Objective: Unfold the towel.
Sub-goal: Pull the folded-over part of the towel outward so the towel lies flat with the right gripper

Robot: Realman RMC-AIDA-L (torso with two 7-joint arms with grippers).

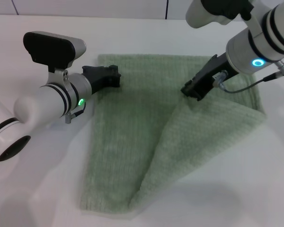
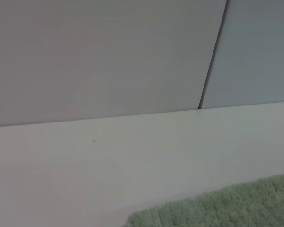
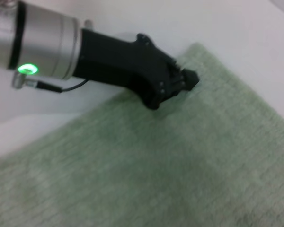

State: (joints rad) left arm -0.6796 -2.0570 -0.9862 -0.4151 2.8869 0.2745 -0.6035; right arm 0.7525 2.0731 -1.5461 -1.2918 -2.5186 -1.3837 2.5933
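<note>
Towel (image 1: 132,142): lies flat on the white table (image 1: 236,189), partly folded. A triangular flap (image 1: 199,137) from its right side is turned over onto the lower layer, its crease running diagonally from the towel's near edge to its right edge.

Left gripper (image 1: 114,75): at the towel's far-left corner, low over or on the cloth. In the right wrist view the same gripper (image 3: 187,81) sits at that corner with its fingers drawn together; whether cloth is pinched between them cannot be told. The left wrist view shows only a fringe of towel (image 2: 227,208) and bare table.

Right gripper (image 1: 189,91): at the apex of the flap, over the far part of the towel, a little right of centre, tips down at the cloth. Its fingers are clenched on the flap.

Assessment: the step in hand appears to be carrying the flap back off the lower layer. Recommended: confirm a firm pinch on the top layer only; lift just clear of the lower layer; draw the apex across the crease, toward the towel's near-right corner. The left gripper should anchor its corner so the lower layer does not drag. Risk: catching both layers, which would bunch the cloth.
</note>
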